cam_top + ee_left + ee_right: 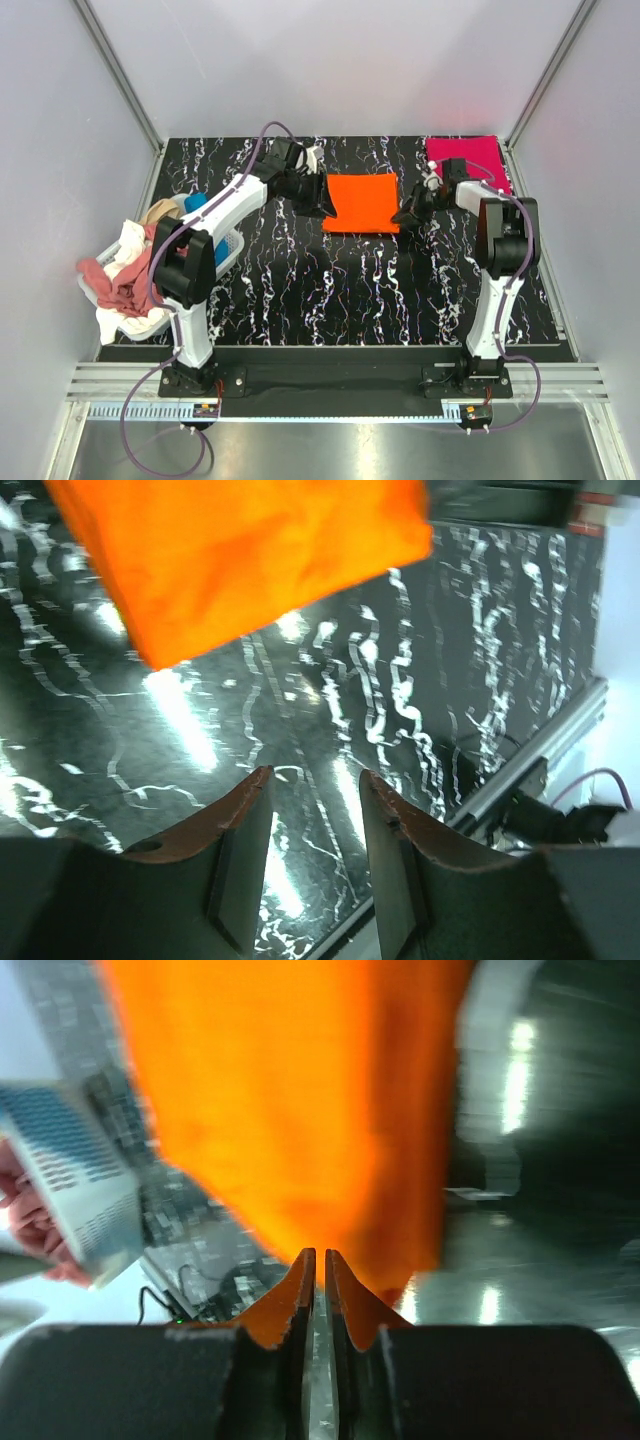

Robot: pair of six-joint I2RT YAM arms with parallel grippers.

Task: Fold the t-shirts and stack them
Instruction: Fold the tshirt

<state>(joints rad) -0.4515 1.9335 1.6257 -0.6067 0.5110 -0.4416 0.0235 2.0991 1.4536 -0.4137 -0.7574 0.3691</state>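
Orange t-shirt is lying folded mid-surface. Crimson-pink t-shirt is sitting folded at back right, apart, so stacking isn't done. Left fingers are hanging open and empty beside the orange's left edge. Right fingers are nearly together at its right edge; can't tell if pinching. Unfolded shirts are waiting in the basket.

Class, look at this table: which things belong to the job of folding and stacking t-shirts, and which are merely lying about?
Belong to the job: orange t-shirt; crimson-pink t-shirt; heap of crumpled shirts at the left.
Lying about: white-and-blue basket; black marbled table.
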